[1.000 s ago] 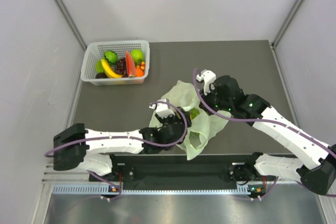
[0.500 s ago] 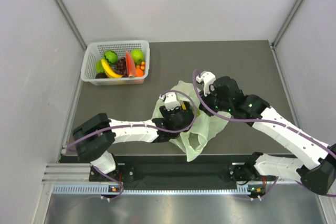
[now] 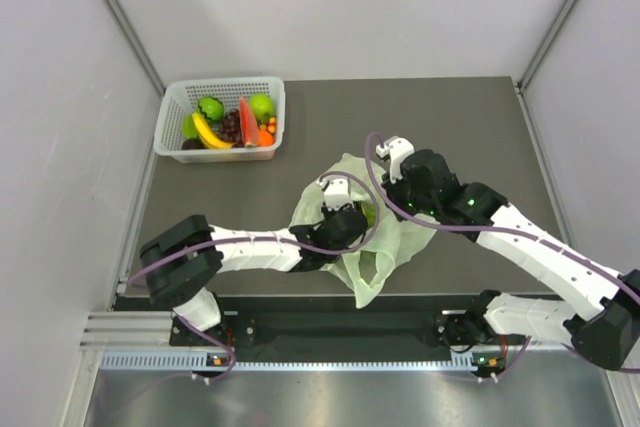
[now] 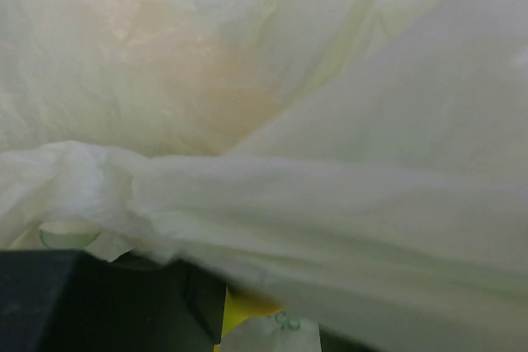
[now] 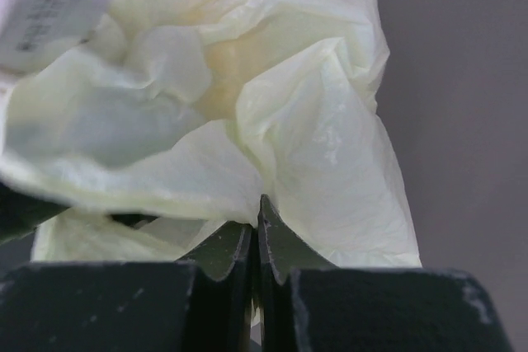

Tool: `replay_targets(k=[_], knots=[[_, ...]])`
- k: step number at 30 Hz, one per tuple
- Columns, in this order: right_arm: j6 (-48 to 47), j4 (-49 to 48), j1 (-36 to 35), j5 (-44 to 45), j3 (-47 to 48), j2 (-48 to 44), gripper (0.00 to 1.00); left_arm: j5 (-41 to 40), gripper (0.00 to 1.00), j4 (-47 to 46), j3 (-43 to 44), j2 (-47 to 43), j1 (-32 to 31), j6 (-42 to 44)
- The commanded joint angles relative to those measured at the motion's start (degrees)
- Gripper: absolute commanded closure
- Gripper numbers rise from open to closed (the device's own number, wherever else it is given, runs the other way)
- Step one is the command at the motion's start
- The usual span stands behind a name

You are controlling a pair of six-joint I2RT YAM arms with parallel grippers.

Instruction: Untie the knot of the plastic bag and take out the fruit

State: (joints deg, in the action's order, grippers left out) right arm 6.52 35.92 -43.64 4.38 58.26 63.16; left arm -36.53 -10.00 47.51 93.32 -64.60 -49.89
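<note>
- Plainly the work is at the taking-out step: the thin, crinkly, pale green translucent plastic bag (image 3: 398,243) lies on the dark grey table (image 3: 460,117), between the two arms and close to the near edge. No tied knot shows in any view.
- The right gripper (image 5: 256,224) has its jaws pressed together on a fold of the bag's film.
- The left gripper (image 3: 356,219) is pushed in at the bag's middle. Its wrist view is filled with film, but its jaws are partly closed; I cannot tell whether it is grasping anything.
- A green patch (image 3: 371,215) shows just beside it from above, and an orange tint (image 5: 216,72) glows through the film; these may be fruit left inside.
- The white lattice plastic basket (image 3: 172,112), well apart at the far left, holds a yellow banana piece (image 3: 210,133), a red wedge (image 3: 247,119) and green pieces (image 3: 211,107).
- The bag's long axis runs roughly far to near, with its narrow crumpled end pointing at the near edge. Which way the mouth faces I cannot tell.
- Next, I judge, the left gripper must hold a piece rather than film and draw it out while the right holds the bag.
</note>
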Motion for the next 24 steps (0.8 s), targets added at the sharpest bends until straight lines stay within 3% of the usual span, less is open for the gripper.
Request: replay_targets(k=[1,5,11,18,24], knots=[[2.26,-2.26,0.22,7.11,-0.60,0.83,1.00,2.52,1.00,2.06,1.27,-7.08,-1.05,3.30],[3.49,-2.17,0.22,12.39,-1.30,1.70,1.00,3.74,1.00,8.75,3.20,-12.98,-2.55,4.27],[5.78,-2.43,0.48,23.03,-0.61,2.67,1.00,14.98,1.00,26.22,10.76,-19.22,-3.87,2.78],[4.81,-3.93,1.80,24.88,1.77,6.71,1.00,27.28,1.00,38.10,13.93,-27.13,-4.57,2.43],[4.64,-5.77,2.77,24.97,1.95,8.47,1.00,34.24,1.00,40.15,14.19,-36.78,-4.84,3.13]])
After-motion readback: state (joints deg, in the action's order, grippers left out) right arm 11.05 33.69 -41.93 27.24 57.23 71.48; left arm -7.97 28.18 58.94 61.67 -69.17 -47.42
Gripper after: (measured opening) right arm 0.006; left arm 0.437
